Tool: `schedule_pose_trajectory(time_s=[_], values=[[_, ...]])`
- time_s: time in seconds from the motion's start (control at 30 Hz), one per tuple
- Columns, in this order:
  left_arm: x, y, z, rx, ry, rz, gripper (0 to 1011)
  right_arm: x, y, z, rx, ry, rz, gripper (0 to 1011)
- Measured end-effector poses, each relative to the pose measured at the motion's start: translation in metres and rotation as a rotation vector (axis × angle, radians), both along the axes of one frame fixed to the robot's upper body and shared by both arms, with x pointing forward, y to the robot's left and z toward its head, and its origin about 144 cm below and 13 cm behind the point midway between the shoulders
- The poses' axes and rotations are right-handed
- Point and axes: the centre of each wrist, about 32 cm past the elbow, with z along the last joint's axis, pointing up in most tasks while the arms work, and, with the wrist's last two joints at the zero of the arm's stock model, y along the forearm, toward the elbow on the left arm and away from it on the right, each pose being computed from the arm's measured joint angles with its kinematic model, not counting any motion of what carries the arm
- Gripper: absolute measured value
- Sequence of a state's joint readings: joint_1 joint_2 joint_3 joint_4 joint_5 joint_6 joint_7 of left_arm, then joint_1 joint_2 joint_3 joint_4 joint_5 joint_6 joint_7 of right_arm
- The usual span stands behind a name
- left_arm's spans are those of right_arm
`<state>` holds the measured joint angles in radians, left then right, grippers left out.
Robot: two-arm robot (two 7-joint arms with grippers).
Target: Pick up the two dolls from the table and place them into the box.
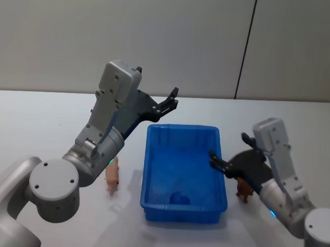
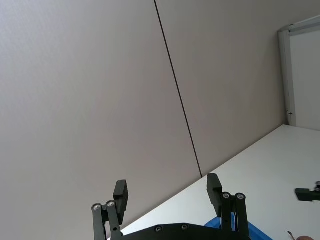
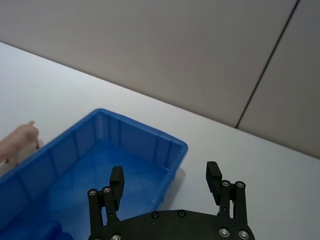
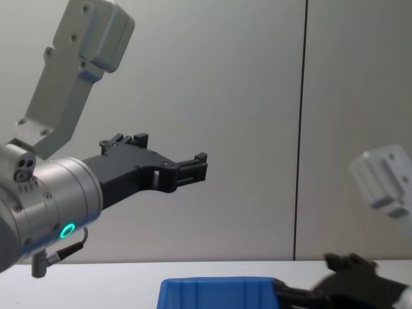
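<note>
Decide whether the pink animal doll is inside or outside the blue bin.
Outside. The pink animal doll stands on the white table, beside the blue bin's left wall.

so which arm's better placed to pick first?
Right, probably. The right gripper sits open and low by the box's right rim, near the brown doll; the left gripper is raised, far from the pink doll.

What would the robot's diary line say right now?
left gripper: open, raised near far left corner of box | right gripper: open, at right rim of box | pink doll, brown doll: on table
</note>
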<state>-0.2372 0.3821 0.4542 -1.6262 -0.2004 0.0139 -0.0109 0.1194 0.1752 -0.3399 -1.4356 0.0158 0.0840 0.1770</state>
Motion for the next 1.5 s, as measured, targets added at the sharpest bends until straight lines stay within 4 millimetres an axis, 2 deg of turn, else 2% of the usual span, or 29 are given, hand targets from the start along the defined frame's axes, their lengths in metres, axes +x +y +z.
schedule_pose_trajectory(time_s=[0.23,0.73,1.17,1.5], values=[[0.000,0.000,0.000,0.000,0.000,0.000,1001,-0.017,-0.016,-0.008,-0.015,0.036,-0.057,1005],[0.000,0.000,0.000,0.000,0.000,0.000,1001,-0.036,-0.037,-0.029,-0.039,0.067,-0.062,1005],[0.000,0.000,0.000,0.000,0.000,0.000,1001,-0.042,-0.047,-0.050,-0.080,0.087,-0.056,1005],[0.000,0.000,0.000,0.000,0.000,0.000,1001,-0.039,-0.052,-0.065,-0.094,0.089,-0.041,1005]])
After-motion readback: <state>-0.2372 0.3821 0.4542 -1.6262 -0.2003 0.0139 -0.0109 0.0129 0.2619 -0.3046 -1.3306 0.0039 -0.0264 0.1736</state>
